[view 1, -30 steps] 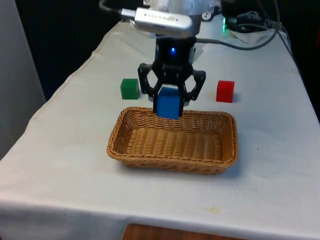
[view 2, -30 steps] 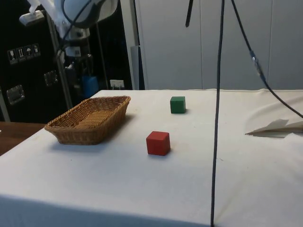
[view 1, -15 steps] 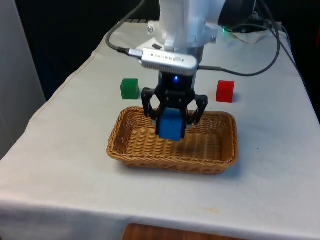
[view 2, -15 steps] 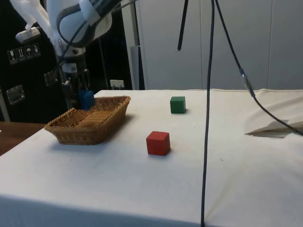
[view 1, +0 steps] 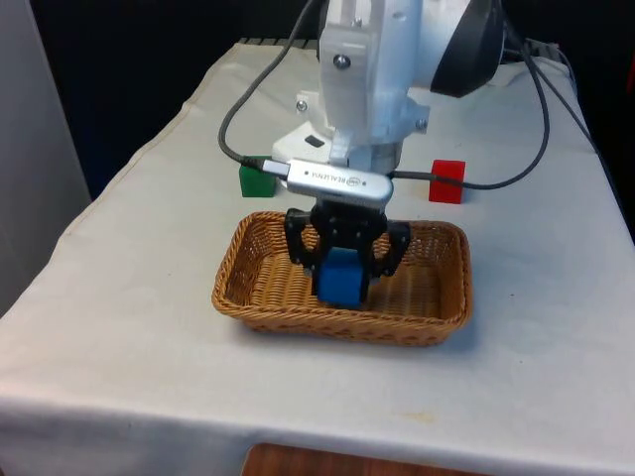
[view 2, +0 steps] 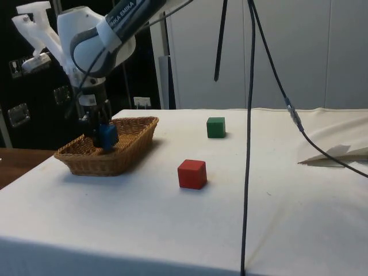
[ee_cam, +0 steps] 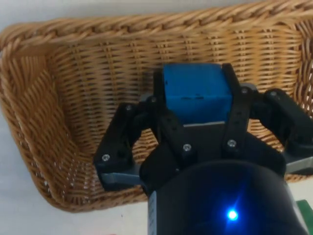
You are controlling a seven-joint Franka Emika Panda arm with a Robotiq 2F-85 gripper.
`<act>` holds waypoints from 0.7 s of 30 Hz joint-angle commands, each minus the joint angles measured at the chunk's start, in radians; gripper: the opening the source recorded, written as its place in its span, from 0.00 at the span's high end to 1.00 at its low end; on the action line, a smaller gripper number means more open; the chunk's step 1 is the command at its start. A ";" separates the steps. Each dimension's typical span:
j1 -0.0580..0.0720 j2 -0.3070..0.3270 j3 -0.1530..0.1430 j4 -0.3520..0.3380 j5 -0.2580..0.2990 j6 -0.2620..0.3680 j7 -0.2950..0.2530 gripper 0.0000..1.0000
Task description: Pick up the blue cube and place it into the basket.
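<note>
Gripper point(view 1: 342, 266) in the front view hangs inside the basket point(view 1: 248, 294), its fingers clamped on the blue cube point(view 1: 340, 279), which sits low between the walls, just above the woven floor near the middle; whether it touches the floor I cannot tell. A green cube point(view 1: 254, 180) and a red cube point(view 1: 447, 181) stand on the table beyond the basket's far rim, well apart. A second ago the cube hung higher above the basket's middle; it has since come almost straight down

Side view puts the gripper point(view 2: 99, 131) and blue cube point(view 2: 106, 136) within the basket point(view 2: 123, 156), below its rim line

Wrist view shows the blue cube point(ee_cam: 195, 93) pinched between both fingers point(ee_cam: 158, 95), wicker floor point(ee_cam: 88, 93) straight beneath it, so release needs only a short drop, by my judgement
</note>
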 commanded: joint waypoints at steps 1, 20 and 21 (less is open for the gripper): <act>-0.005 0.006 0.007 0.009 0.006 -0.011 -0.007 0.97; 0.000 0.007 0.000 0.005 -0.001 0.000 0.000 0.00; 0.000 0.007 0.001 0.005 0.000 0.000 0.000 0.00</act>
